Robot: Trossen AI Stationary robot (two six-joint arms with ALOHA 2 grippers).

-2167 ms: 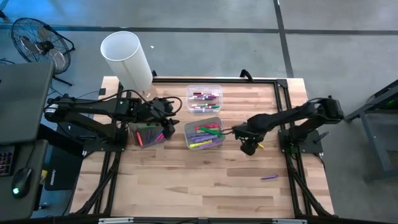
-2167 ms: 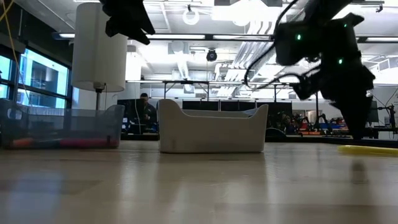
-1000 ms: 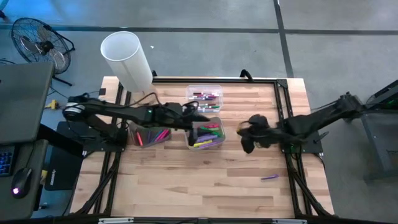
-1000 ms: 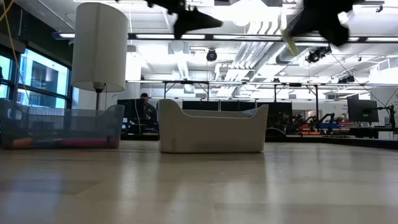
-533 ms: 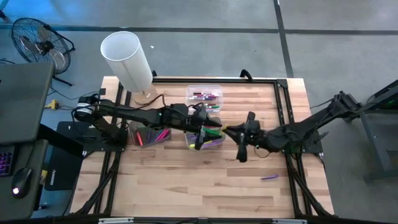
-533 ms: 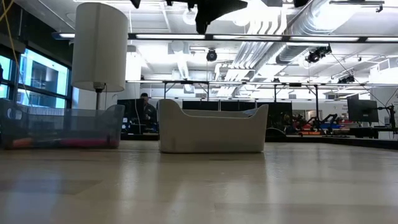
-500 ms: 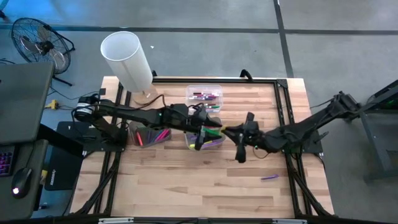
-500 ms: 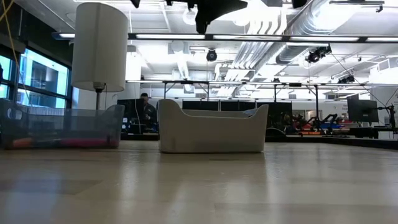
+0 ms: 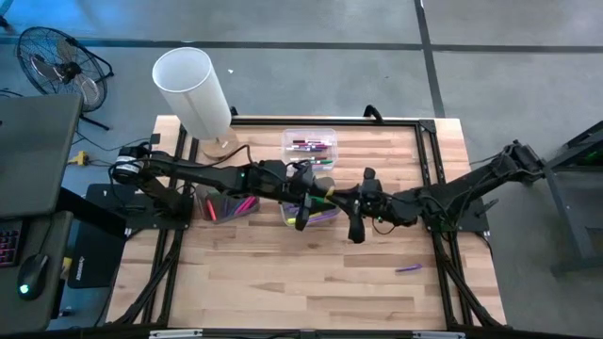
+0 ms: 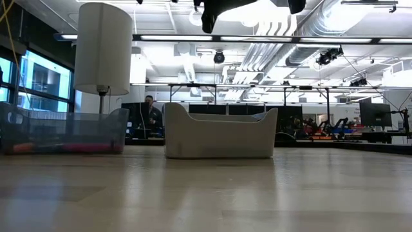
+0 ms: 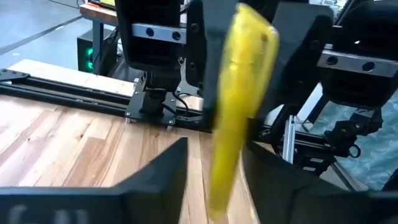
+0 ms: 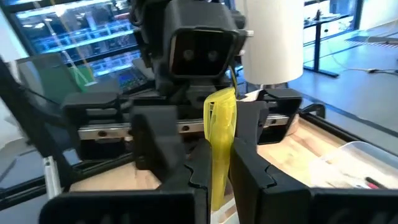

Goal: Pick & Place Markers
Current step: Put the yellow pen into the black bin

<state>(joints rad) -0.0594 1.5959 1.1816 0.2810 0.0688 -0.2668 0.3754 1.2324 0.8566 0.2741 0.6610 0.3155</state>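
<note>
Wood table (image 9: pixel 283 273): purple marker (image 9: pixel 407 268) lies loose, far fr bins.
Grey bin (image 9: pixel 325 215): both arms meet above it.
Right gripper (image 12: pixel 216 163): clamped on yellow marker (image 12: pixel 219 134).
Left gripper (image 11: pixel 214 160): jaws part-open round same marker; early release = drop outside bin.

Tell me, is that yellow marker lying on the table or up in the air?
In the air. The yellow marker is pinched in the right gripper, with the left gripper closing around it.

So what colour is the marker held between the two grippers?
Yellow. The marker shows best in the right wrist view, between the right gripper's fingers.
</note>
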